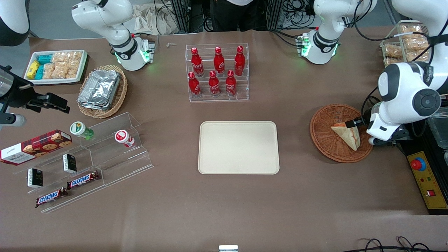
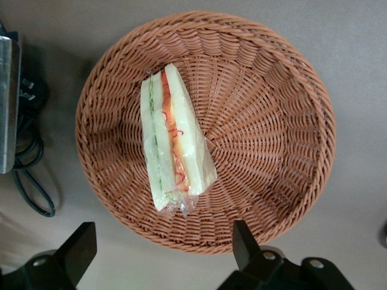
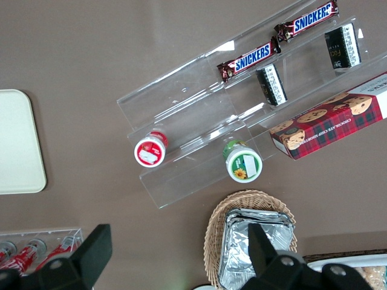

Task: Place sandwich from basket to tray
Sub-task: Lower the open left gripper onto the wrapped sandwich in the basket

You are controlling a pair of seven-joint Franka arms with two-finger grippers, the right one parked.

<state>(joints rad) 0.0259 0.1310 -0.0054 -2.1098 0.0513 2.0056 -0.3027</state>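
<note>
The sandwich [image 1: 348, 136] [image 2: 172, 142], a plastic-wrapped wedge of white bread with a red and green filling stripe, lies in the round reddish-brown wicker basket [image 1: 323, 140] [image 2: 266, 121] toward the working arm's end of the table. My gripper [image 1: 360, 130] [image 2: 162, 248] hovers open above the basket's rim, just off the sandwich's narrow end. Its black fingers [image 2: 81, 249] stand wide apart and hold nothing. The cream rectangular tray [image 1: 238, 147] [image 3: 15, 145] lies flat at the table's middle with nothing on it.
A clear rack of red bottles [image 1: 217, 71] stands farther from the front camera than the tray. A yellow control box with a red button [image 1: 425, 178] sits beside the basket. An oval basket of foil trays [image 1: 102, 90] and acrylic snack shelves [image 1: 105, 150] lie toward the parked arm's end.
</note>
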